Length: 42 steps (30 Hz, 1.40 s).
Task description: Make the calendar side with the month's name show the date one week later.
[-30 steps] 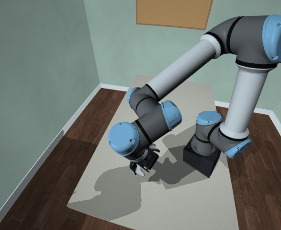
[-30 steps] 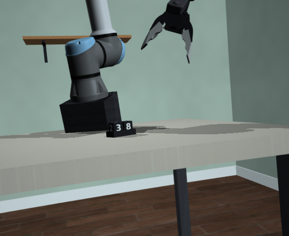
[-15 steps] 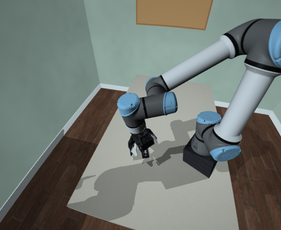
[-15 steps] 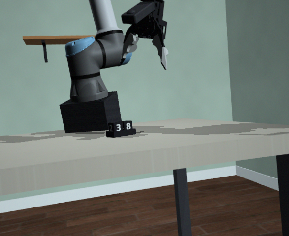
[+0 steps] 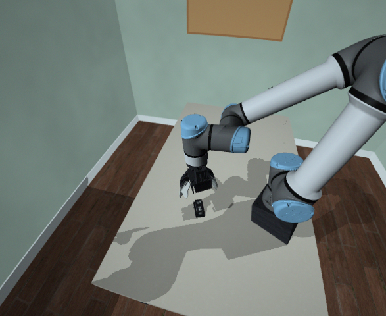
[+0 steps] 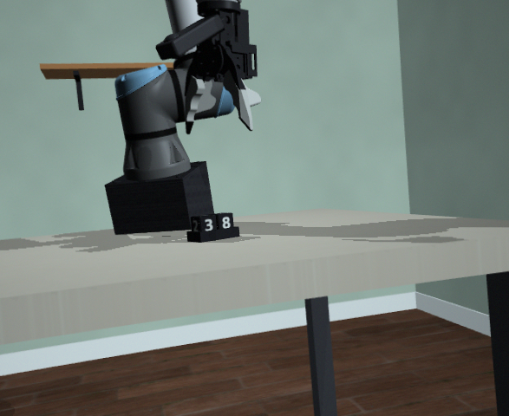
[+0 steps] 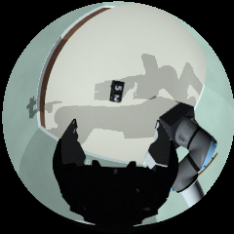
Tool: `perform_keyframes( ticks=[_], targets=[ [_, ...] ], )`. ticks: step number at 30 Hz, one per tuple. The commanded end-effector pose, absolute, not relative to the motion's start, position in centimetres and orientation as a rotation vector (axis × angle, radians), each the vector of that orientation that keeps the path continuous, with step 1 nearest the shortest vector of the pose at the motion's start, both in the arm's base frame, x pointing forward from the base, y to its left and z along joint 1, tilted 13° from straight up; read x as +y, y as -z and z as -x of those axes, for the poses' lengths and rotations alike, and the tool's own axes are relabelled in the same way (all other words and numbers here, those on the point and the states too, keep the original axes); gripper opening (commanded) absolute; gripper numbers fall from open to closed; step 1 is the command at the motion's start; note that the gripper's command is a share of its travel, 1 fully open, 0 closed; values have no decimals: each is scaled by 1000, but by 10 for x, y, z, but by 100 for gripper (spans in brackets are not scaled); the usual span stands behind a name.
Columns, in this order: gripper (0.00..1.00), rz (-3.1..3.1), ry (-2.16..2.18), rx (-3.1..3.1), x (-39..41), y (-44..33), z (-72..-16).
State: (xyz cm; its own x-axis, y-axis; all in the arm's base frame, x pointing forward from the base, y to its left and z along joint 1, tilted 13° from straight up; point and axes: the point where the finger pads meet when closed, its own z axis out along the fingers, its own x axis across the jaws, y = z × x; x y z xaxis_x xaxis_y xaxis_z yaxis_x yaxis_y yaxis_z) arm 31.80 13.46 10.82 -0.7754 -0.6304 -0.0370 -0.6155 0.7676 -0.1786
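Note:
A small black tray (image 6: 213, 237) on the table holds two black cubes side by side. In the exterior view the left cube (image 6: 208, 224) shows an upright 3, with a 2 on its left side, and the right cube (image 6: 225, 222) an upright 8. Both look seated level. From above, one cube (image 5: 198, 203) (image 7: 117, 87) shows what looks like a 5 and the other cube (image 5: 200, 210) (image 7: 116, 97) what looks like a 2, turned sideways. No month name can be read. My gripper (image 5: 199, 192) (image 6: 219, 131) (image 7: 116, 120) is open and empty, pointing down well above the calendar.
The arm's black base block (image 5: 271, 219) (image 6: 149, 205) stands on the table (image 5: 254, 282) to one side of the tray. The arm reaches over the table, casting shadows around the calendar. A wooden shelf (image 5: 237, 16) (image 6: 101, 70) is on the wall.

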Motion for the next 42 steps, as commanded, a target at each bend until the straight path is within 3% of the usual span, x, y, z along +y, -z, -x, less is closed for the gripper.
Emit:
perform_keyframes(
  ticks=[1, 42],
  targets=[
    [100, 912, 205, 2851, 118, -105, -324],
    [100, 800, 188, 2834, 100, -101, -328]
  ],
)
